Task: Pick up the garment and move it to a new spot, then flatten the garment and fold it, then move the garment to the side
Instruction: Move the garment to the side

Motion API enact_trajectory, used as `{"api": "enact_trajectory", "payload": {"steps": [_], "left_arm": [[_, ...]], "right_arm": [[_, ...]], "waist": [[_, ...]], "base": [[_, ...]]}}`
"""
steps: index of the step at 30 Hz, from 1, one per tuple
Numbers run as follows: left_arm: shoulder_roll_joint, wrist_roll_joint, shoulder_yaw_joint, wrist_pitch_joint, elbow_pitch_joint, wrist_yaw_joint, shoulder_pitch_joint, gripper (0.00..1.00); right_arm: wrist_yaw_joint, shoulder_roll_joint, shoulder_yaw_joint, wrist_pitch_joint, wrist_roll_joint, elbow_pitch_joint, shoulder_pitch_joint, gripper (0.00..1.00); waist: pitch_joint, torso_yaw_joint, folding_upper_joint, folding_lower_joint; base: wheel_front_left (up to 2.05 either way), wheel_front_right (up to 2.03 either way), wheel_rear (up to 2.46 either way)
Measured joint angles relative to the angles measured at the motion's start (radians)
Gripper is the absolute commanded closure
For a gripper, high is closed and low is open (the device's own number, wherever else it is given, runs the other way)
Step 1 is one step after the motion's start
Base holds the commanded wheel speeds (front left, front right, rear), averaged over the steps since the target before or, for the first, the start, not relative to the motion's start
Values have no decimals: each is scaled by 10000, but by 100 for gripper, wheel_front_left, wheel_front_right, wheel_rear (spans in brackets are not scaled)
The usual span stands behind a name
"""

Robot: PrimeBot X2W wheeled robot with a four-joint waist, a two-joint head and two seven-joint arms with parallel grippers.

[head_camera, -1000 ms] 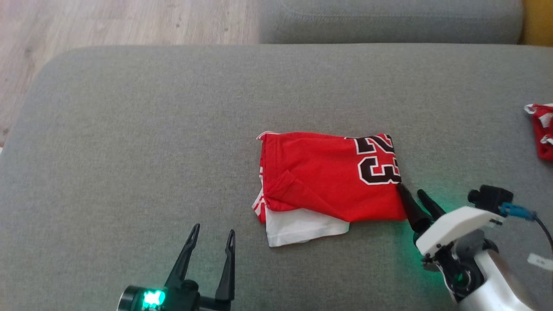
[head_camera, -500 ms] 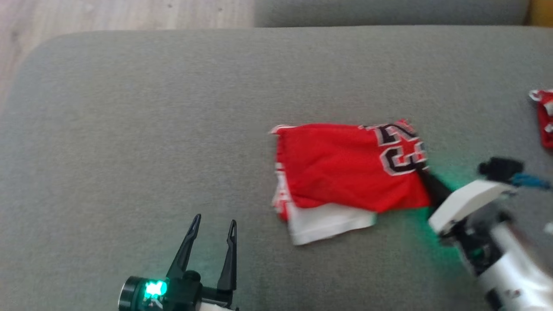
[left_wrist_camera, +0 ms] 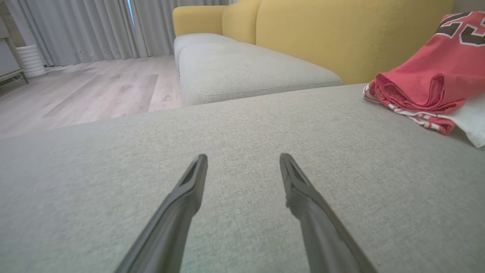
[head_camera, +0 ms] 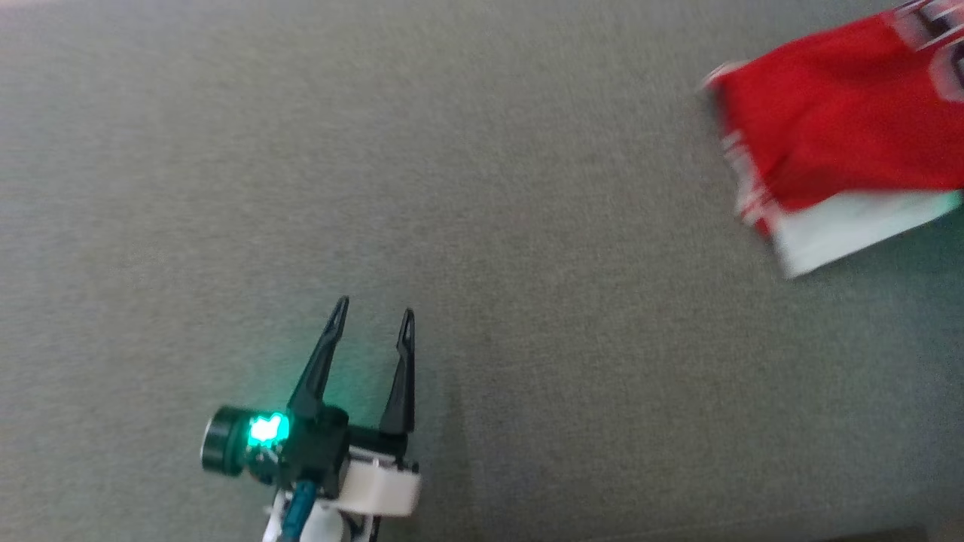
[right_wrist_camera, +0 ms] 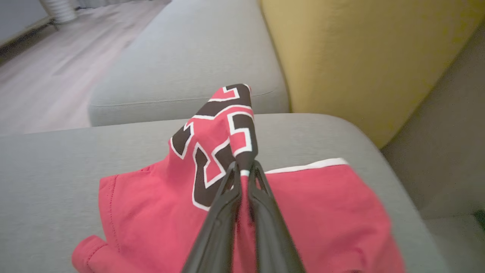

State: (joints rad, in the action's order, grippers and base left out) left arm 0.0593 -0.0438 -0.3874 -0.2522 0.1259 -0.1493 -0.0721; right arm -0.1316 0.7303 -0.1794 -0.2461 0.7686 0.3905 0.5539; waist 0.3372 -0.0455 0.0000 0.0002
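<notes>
**Blur and frame edges hide much of the garment**

The head view is smeared. There the garment point(head_camera: 836, 135) runs off the top and right edges, and its lettering point(head_camera: 930, 45) is too blurred to read. In the left wrist view the right edge cuts the garment, leaving only parts of 2 dark digits at the top corner. In the right wrist view the bottom edge crops the garment's near side. The right gripper point(right_wrist_camera: 245, 165), fingers pressed together on a fold, covers the cloth behind them. Well apart from the garment, the left gripper point(head_camera: 375, 307) loses its base to the head view's bottom edge.
</notes>
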Motion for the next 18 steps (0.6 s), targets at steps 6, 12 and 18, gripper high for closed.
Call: {"api": "enact_trajectory", "payload": {"steps": [6,12,18], "left_arm": [[-13,23,17,0,-2,54,-593,0],[-23,-291,17,0,-25,190,-880,0],[-31,-541,35,-2,-140,328,-828,0]], "right_arm": [[0,746,1741,-957,-571,-481,7,98],[0,-163,2855,-1241,-1908,-1174,-200,0],[0,-2328,2596,-1233,-2685,-2067,-1275,0]], "waist": [[764,-302,0,0],[870,-241,0,-1],[209,-54,0,-2]], "base": [[0,0,0],[0,0,0],[0,0,0]]}}
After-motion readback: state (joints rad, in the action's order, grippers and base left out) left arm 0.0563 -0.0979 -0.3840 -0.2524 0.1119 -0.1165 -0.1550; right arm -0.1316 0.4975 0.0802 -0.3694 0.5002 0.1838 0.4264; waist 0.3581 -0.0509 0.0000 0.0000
